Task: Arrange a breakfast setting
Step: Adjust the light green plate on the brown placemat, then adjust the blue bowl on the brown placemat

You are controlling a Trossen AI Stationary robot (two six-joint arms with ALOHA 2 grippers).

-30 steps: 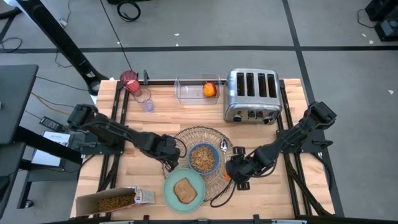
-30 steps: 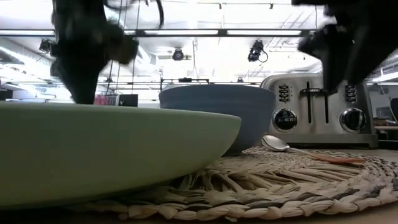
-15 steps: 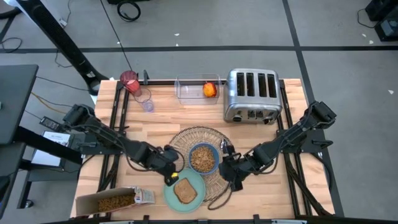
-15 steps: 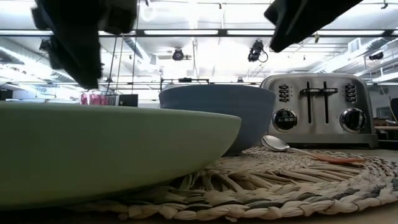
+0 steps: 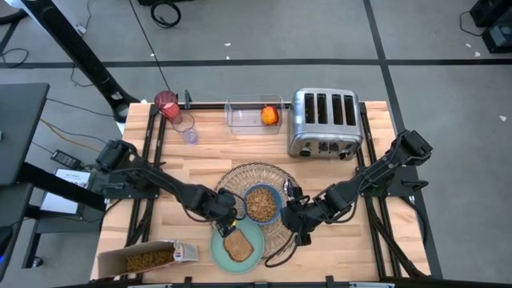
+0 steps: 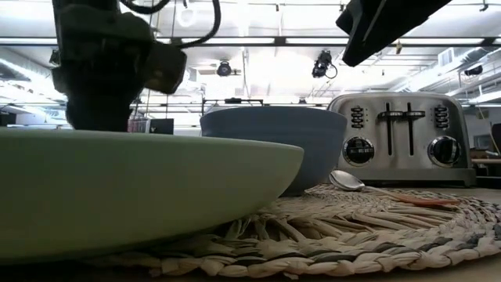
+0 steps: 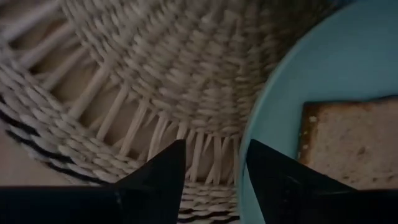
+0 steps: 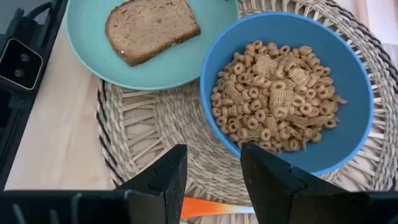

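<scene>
The woven placemat (image 5: 240, 178) lies mid-table. On it stand the blue bowl (image 5: 262, 203) of cereal and the spoon (image 6: 348, 181), whose orange handle (image 8: 205, 208) lies flat. The pale green plate (image 5: 238, 244) with toast rests partly on the mat's near edge. My left gripper (image 7: 214, 168) is open and points down just over the mat beside the plate's far rim (image 7: 255, 130). My right gripper (image 8: 211, 171) hangs open above the spoon's handle, clear of it. The dark red cup (image 5: 166, 102) and the orange fruit (image 5: 270, 115) sit at the far edge.
A silver toaster (image 5: 324, 120) stands at the far right. The fruit lies in a clear box (image 5: 252, 114), with a clear glass (image 5: 189, 133) to its left. A cereal box (image 5: 148, 258) lies at the near left corner. Bare wood shows to the left and right of the mat.
My left gripper has moved from the mat's left side toward the near edge and down, ending beside the plate's far rim. My right gripper has risen off the spoon's handle and tipped a little, then kept still. The spoon, bowl and plate stay where they were.
</scene>
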